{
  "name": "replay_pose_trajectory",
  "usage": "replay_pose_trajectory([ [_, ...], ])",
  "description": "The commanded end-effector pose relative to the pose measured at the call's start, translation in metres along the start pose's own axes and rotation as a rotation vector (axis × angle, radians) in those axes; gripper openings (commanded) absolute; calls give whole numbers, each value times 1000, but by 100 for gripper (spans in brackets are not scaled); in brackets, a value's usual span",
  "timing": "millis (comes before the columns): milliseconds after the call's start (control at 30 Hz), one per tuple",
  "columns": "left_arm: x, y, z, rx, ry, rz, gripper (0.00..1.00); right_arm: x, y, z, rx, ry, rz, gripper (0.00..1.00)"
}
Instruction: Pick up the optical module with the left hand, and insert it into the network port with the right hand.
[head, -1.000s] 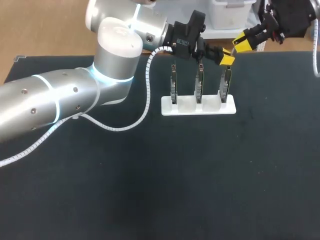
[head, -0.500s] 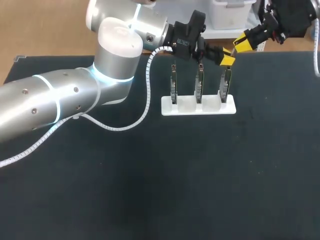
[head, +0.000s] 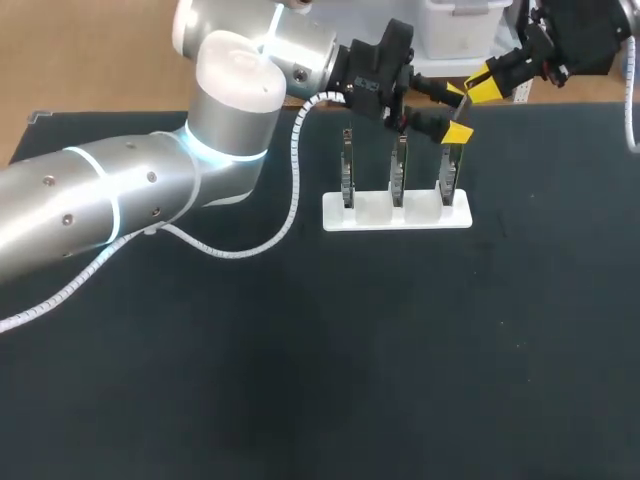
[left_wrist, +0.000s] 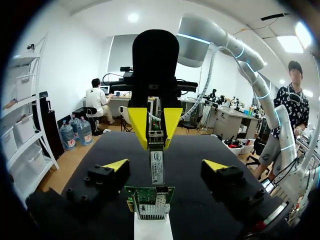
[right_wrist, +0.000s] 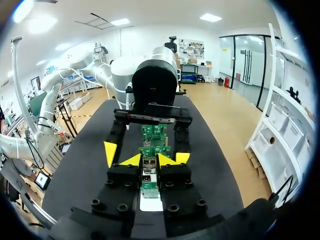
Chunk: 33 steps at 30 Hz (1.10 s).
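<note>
White rack holds three upright network cards — right gripper clamps optical module.

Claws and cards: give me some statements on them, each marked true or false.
1. The stand holds three upright cards. True.
2. The left claw is shut on the module. False: its fingers stand open, one on each side of it.
3. The right claw is shut on the module. True.
4. The stand lies tipped on its side. False: it sits flat on the table.
5. The module lies loose on the table. False: the right claw holds it at a card.
</note>
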<state>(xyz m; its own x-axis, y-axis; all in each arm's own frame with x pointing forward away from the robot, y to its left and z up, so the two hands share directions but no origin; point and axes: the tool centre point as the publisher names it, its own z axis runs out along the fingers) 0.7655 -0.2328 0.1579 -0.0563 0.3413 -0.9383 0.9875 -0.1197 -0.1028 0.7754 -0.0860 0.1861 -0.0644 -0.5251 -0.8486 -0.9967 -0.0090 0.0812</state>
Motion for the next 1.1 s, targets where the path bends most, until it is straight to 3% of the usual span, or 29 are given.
replay_pose_trajectory([
  [33,-9,3,-1,6,32,12,100,1,0,0,2,-3,-2,0],
  [233,-12,-2,-7,-20,131,55,100,2,1,-2,9,-6,-5,0],
  [533,-3,-5,-23,-92,212,70,100,3,2,-5,0,2,-3,0],
  [1100,16,-8,-32,-135,300,12,100,1,2,-9,-8,32,-1,0],
])
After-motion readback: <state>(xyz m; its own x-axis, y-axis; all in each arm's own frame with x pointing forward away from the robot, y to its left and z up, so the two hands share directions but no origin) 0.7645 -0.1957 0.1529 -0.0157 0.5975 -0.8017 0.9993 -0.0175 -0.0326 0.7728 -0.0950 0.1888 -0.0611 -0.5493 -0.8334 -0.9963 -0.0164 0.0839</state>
